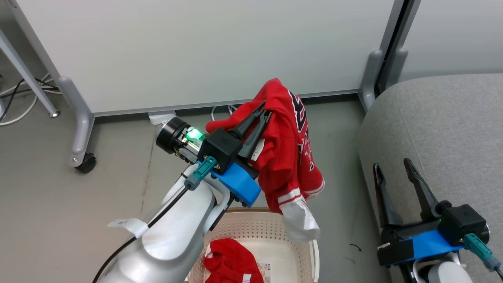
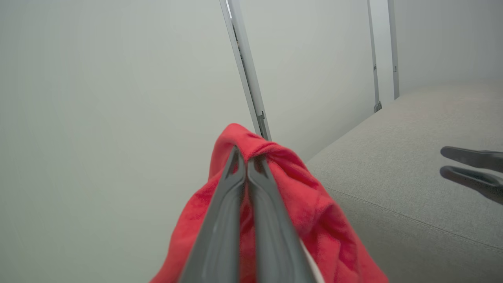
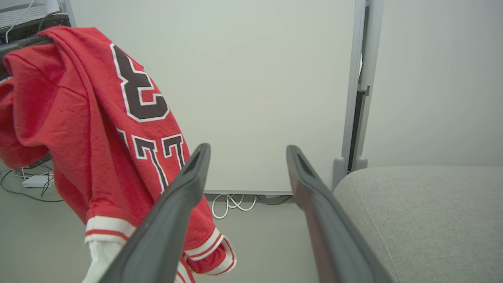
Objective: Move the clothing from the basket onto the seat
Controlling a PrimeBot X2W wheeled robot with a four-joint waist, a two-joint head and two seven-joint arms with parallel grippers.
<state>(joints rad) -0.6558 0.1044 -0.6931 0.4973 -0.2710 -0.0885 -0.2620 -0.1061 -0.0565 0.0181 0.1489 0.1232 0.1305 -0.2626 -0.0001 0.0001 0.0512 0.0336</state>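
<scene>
The left gripper [image 1: 266, 109] is closed tight on a red jersey [image 1: 289, 157], which hangs from its fingertips; below it stands the basket [image 1: 255, 226], with another red garment [image 1: 230, 259] inside, perhaps more beneath; the right gripper [image 1: 391, 164] is spread wide and holds nothing; the seat [image 1: 444, 125] lies close on its right.

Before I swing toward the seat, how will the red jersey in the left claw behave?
Probably floppy: the jersey hangs limp from the left claw, white sleeve dangling, so it may sway. Likely light: one pinched fold holds it.
</scene>
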